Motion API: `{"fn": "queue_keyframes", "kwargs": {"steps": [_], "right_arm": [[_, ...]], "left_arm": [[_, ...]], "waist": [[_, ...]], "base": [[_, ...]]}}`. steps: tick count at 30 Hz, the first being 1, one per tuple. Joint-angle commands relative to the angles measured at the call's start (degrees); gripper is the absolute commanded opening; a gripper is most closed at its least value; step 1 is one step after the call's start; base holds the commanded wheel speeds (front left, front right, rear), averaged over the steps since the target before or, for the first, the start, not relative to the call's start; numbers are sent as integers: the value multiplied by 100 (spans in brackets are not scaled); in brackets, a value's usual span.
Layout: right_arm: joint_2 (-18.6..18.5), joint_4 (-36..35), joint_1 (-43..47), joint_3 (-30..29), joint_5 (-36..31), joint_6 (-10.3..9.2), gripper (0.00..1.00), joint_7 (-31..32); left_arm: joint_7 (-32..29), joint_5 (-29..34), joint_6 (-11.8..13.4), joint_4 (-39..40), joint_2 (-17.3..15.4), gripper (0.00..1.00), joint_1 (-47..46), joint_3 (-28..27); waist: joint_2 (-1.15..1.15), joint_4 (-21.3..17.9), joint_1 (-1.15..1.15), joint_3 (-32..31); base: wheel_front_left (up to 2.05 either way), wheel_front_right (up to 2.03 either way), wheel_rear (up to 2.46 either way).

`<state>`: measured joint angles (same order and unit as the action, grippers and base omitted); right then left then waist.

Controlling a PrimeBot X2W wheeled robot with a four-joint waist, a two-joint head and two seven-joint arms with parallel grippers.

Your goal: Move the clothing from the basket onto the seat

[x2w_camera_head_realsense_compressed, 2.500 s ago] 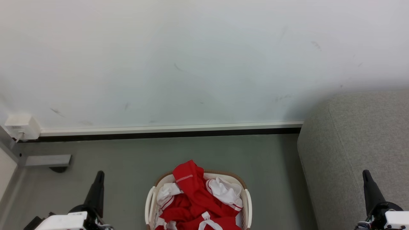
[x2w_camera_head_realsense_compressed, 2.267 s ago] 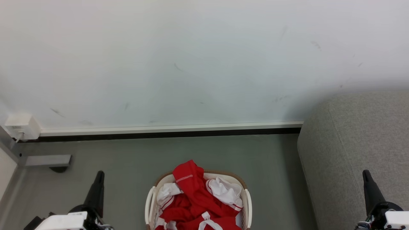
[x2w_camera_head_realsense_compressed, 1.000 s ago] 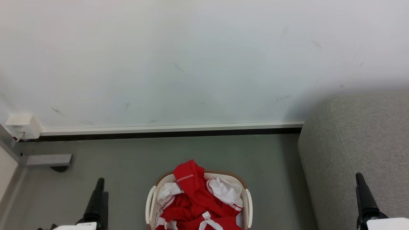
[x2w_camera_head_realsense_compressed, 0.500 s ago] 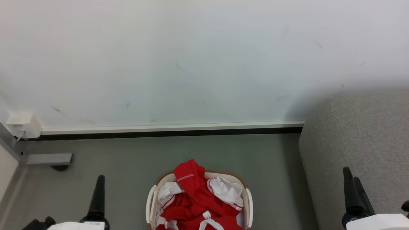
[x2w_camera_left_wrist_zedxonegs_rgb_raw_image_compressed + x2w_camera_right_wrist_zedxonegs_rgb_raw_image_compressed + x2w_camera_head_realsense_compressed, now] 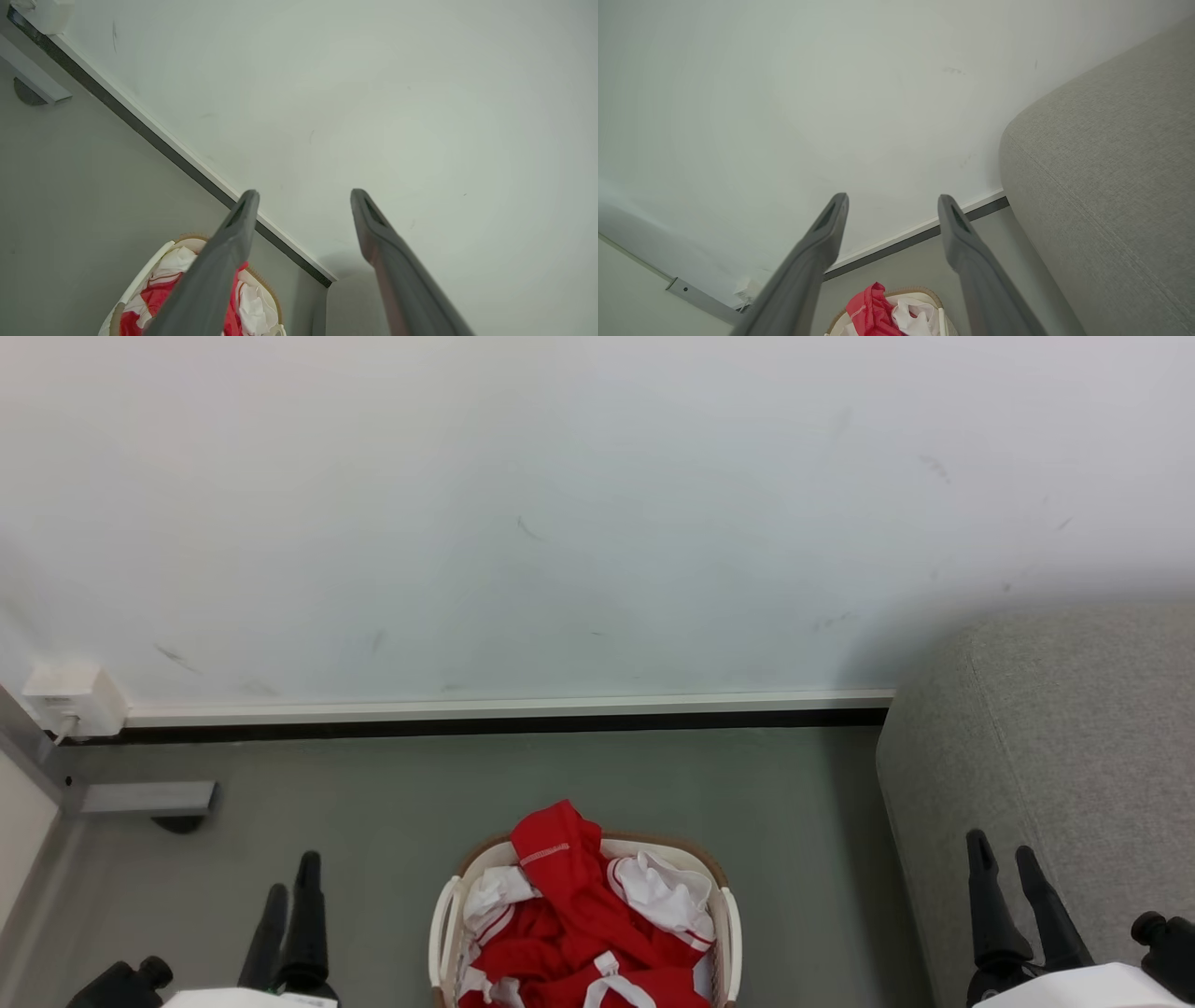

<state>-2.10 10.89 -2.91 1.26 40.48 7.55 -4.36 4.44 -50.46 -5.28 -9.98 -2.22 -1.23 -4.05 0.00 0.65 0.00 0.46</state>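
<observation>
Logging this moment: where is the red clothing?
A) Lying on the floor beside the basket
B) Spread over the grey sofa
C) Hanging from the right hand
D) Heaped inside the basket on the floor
D: the clothing is piled within the basket, while the left hand and the right hand are both open, holding nothing, off to either side of it.

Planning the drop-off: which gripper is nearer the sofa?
Right. In the head view, the right gripper shows over the sofa's near end. The left gripper is on the other side of the basket, away from the sofa.
</observation>
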Motion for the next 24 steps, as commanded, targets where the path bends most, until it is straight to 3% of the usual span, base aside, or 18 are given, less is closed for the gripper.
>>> {"fn": "queue_keyframes", "kwargs": {"steps": [1,24], "right_arm": [[-65,-34,-14,24,-267,-5,100,-69],[-79,224,-46,220,-1840,-7,100,-437]], "left_arm": [[60,273,9,142,-52,100,-1,0],[428,1971,-76,208,-65,100,194,14]], "waist": [[0,1,0,-2],[0,11,0,2]], "base": [[0,0,0],[0,0,0]]}}
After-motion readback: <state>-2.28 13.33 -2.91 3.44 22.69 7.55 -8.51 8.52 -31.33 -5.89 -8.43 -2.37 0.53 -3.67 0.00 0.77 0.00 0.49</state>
